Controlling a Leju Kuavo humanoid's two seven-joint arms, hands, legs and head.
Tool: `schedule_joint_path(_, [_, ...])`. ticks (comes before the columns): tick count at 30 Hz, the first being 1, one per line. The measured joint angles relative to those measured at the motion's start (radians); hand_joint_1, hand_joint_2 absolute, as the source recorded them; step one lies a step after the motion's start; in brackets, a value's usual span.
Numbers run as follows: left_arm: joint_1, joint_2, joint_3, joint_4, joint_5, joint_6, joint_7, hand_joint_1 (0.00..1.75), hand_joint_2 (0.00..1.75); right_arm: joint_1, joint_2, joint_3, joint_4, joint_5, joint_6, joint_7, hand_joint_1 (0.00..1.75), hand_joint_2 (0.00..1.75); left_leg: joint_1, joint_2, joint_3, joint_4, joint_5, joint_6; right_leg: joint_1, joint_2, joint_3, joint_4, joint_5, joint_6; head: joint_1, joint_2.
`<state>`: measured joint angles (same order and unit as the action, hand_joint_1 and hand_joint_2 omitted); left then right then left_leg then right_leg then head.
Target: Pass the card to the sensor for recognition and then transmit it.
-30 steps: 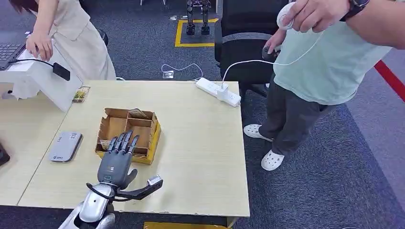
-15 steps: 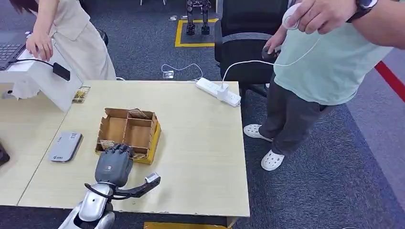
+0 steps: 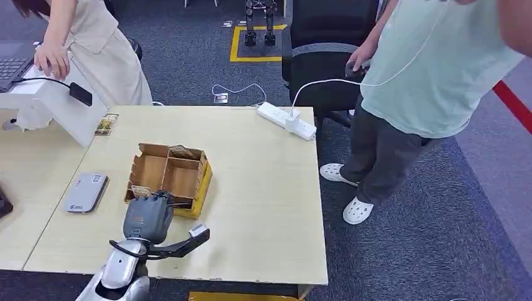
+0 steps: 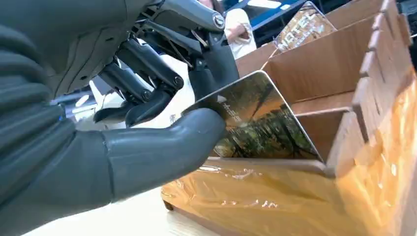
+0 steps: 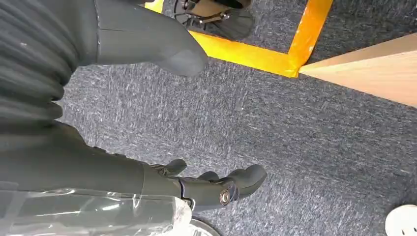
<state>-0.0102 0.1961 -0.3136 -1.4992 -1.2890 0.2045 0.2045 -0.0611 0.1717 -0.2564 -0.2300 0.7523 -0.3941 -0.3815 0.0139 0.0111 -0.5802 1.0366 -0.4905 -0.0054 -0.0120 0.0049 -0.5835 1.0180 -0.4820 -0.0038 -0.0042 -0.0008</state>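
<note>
One card (image 4: 260, 123), printed with a dusky scene of trees and water and a line of small white writing too fine to read, is pinched between the thumb and the dark fingers (image 4: 147, 64) of the left hand (image 3: 147, 216). The card stands tilted in the near compartment of the cardboard box (image 3: 188, 166), its lower edge down behind the box's near wall. The box is divided into compartments, and shiny orange-brown tape covers its near wall. A second card (image 4: 302, 24) leans in a far compartment; its lettering reads "HOTEL". From the head view the left hand sits curled over the near-left corner of the box, which rests on the table (image 3: 263, 188) left of its middle.

Left of the box, near the table's left edge, lies a flat grey sensor (image 3: 85, 192) with a small label too small to read. Another card (image 3: 107, 123) lies at the far-left corner, beside a slanted white stand (image 3: 63, 106). A white power strip (image 3: 286, 121) sits at the far edge with its cable running off.

The right hand (image 5: 147, 113) hangs over grey carpet marked with yellow tape (image 5: 275, 54), fingers loosely apart and holding nothing.

A person in a pale dress (image 3: 100, 44) stands beyond the far-left corner, and a person in a mint shirt (image 3: 433, 69) stands beyond the right edge.
</note>
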Motion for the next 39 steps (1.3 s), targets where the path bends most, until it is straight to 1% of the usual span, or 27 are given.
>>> schedule_joint_path(3, [-0.008,0.020,0.020,-0.004,0.019,0.016,0.002,1.75,1.75,0.000,0.000,0.000,0.000,0.005,0.000,-0.001,0.00,1.75,0.000,0.000,0.000,0.000,0.000,0.000,0.000,0.000,0.000,0.000,0.000,0.000,0.000,0.000])
schedule_joint_path(5, [-0.023,0.048,0.051,-0.018,0.032,0.029,0.003,1.75,1.75,0.001,-0.001,0.000,0.000,0.006,0.000,-0.002,0.00,1.75,0.001,0.000,0.000,0.000,0.000,-0.001,0.000,0.000,0.000,0.000,0.000,0.000,0.000,0.000])
schedule_joint_path(7, [-0.045,0.078,0.080,-0.036,0.061,0.039,-0.015,1.75,1.75,0.001,-0.001,0.000,0.000,0.008,0.000,-0.003,0.00,1.75,0.001,0.000,0.000,0.000,0.001,-0.002,0.001,0.000,0.000,0.001,0.000,0.000,0.000,0.000])
schedule_joint_path(11, [-0.129,0.156,0.161,-0.066,0.124,0.027,-0.054,1.75,1.75,0.001,-0.003,0.000,0.000,0.010,0.000,-0.007,0.00,1.75,0.003,-0.001,0.000,0.000,0.002,-0.003,0.003,0.000,0.000,0.001,0.001,-0.002,0.000,0.000])
schedule_joint_path(13, [-0.169,0.181,0.189,-0.067,0.130,0.023,-0.060,1.75,1.75,-0.001,-0.003,0.000,0.000,0.012,0.001,-0.007,0.00,1.75,0.003,-0.001,0.000,0.000,0.003,-0.004,0.003,0.000,0.000,0.002,0.001,-0.002,0.000,0.000])
schedule_joint_path(17, [-0.253,0.211,0.208,-0.048,0.106,0.017,-0.050,1.75,1.75,-0.005,-0.003,0.000,-0.005,0.024,0.006,-0.002,0.00,1.75,0.004,-0.001,0.000,0.000,0.003,-0.004,0.003,-0.001,0.000,0.002,0.002,-0.003,0.000,0.000])
schedule_joint_path(21, [-0.335,0.219,0.210,0.000,0.085,0.038,-0.034,1.75,1.75,-0.014,-0.003,0.001,-0.006,0.032,0.008,0.003,0.00,1.75,0.004,-0.001,0.000,0.000,0.003,-0.005,0.003,-0.001,0.000,0.002,0.002,-0.003,0.000,0.000])
schedule_joint_path(24, [-0.399,0.218,0.210,0.049,0.043,0.087,0.000,1.75,1.75,-0.021,-0.003,0.004,-0.006,0.042,0.011,0.007,0.00,1.75,0.004,-0.001,0.000,0.000,0.004,-0.005,0.003,-0.001,-0.001,0.002,0.003,-0.004,0.000,0.000])
schedule_joint_path(27, [-0.468,0.214,0.210,0.124,-0.049,0.185,0.051,1.75,1.75,-0.028,-0.003,0.012,-0.009,0.057,0.024,0.020,0.00,1.75,0.004,-0.001,0.000,0.000,0.004,-0.005,0.004,-0.001,-0.001,0.002,0.003,-0.004,0.000,0.000])
schedule_joint_path(29, [-0.511,0.214,0.213,0.180,-0.101,0.229,0.073,1.75,1.75,-0.033,-0.002,0.021,-0.010,0.062,0.026,0.023,0.00,1.75,0.004,-0.001,0.000,0.000,0.004,-0.005,0.004,0.000,-0.001,0.002,0.003,-0.004,0.000,0.000])
schedule_joint_path(33, [-0.571,0.216,0.223,0.276,-0.135,0.263,0.077,1.75,1.75,-0.039,0.001,0.032,-0.012,0.063,0.026,0.026,0.00,1.75,0.005,-0.001,0.000,0.000,0.004,-0.006,0.005,0.000,-0.001,0.002,0.003,-0.004,0.000,0.000])
schedule_joint_path(36, [-0.588,0.218,0.233,0.314,-0.149,0.286,0.078,1.75,1.75,-0.039,0.001,0.035,-0.012,0.064,0.026,0.030,0.00,1.75,0.005,-0.001,0.000,0.000,0.004,-0.006,0.005,0.000,-0.001,0.002,0.003,-0.004,0.000,0.000])
schedule_joint_path(39, [-0.607,0.221,0.242,0.352,-0.154,0.287,0.084,1.75,1.75,-0.039,0.001,0.040,-0.012,0.065,0.026,0.035,0.00,1.75,0.005,-0.001,0.000,0.000,0.004,-0.006,0.005,0.000,-0.001,0.002,0.003,-0.004,0.000,0.000])
